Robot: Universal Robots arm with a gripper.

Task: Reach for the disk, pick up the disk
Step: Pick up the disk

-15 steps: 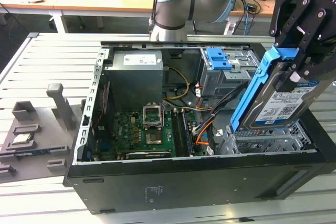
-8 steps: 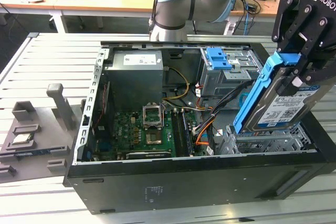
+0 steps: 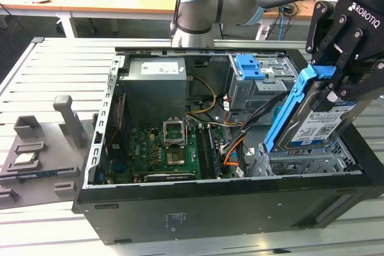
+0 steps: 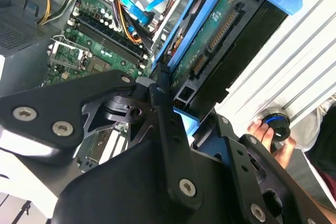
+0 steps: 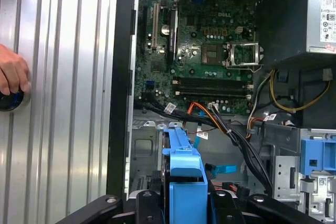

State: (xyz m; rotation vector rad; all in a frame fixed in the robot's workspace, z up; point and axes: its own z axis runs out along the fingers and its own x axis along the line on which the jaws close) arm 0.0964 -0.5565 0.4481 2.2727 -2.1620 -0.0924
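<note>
The black gripper pinches the silver-grey metal disk with the bright blue plastic frame at the exterior view's right, holding it tilted above the drive cage of the open black computer case. A person's hand rests on the slatted metal table.

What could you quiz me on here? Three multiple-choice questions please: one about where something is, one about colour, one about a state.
1. Where is the disk?
A. Flat on the slatted table
B. Tilted above the drive cage at the open computer case's end, on the exterior view's right
C. On the grey fixture

2. What colour is the disk's side frame?
A. Red
B. Blue
C. Yellow

3. What state is the end effector in?
A. Shut on the disk
B. Open, far from the disk
C. Resting on the motherboard

Answers: 1 B, the disk stands tilted over the cage; 2 B, bright blue plastic; 3 A, the fingers clamp the disk's upper end.
</note>
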